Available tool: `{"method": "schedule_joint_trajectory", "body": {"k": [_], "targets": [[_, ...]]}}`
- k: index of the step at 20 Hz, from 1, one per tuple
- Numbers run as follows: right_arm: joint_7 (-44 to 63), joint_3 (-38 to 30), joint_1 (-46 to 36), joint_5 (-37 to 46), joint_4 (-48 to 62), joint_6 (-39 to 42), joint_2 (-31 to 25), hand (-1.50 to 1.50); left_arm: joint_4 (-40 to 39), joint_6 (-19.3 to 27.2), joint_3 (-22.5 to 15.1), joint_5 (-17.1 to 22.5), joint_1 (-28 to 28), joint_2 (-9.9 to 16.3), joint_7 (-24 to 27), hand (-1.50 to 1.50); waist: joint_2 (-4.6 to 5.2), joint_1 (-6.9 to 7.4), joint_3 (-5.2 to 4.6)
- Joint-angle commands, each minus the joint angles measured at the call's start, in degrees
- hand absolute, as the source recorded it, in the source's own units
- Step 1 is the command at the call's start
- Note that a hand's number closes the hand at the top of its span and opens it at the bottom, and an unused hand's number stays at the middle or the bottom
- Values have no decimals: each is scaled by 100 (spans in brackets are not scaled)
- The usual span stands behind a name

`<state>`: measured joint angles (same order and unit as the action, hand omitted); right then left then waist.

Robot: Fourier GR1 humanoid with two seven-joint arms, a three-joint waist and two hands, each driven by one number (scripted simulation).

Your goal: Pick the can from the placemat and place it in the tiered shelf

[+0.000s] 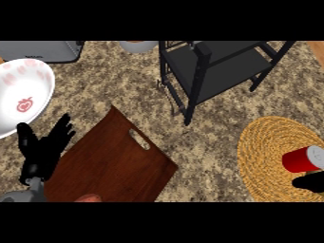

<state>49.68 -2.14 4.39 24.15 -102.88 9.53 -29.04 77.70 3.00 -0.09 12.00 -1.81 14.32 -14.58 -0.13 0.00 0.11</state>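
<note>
Can (306, 159) standing upright on placemat (280, 159), lower right of frame; right hand (317, 182) closing in beside it, grasp unclear. Tiered shelf (217, 71) waiting upper centre. Left hand (43, 142) resting released, lower left.

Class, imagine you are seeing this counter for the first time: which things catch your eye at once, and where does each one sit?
The red can standing upright on the woven yellow placemat at the right stands out first, with the right hand next to it. The black tiered shelf stands at the top centre. At the left are a white bowl with pink marks and a dark wooden cutting board, with the open left hand at the board's edge.
</note>
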Motion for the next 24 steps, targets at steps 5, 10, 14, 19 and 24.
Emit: {"method": "schedule_joint_trajectory", "body": {"k": [5,10,14,19,24], "targets": [[-349,-53,-405,776,675,18,378,-150,277,-36,-22,-254,264,-215,-117,0,11,13,-10],[-1049,-260,-668,917,1412,-345,599,-150,-228,-318,250,-132,68,-202,123,0,16,15,-10],[-1441,-268,-545,1216,1632,-525,805,-150,9,-312,302,-288,129,-198,-15,0,12,7,-10],[-1838,-258,-557,955,1862,76,618,150,16,-441,456,-211,-41,-60,-199,0,15,2,-11],[-2540,73,-864,1031,2409,304,594,150,-86,-255,390,-327,-181,-220,-267,0,22,18,-9]]}}
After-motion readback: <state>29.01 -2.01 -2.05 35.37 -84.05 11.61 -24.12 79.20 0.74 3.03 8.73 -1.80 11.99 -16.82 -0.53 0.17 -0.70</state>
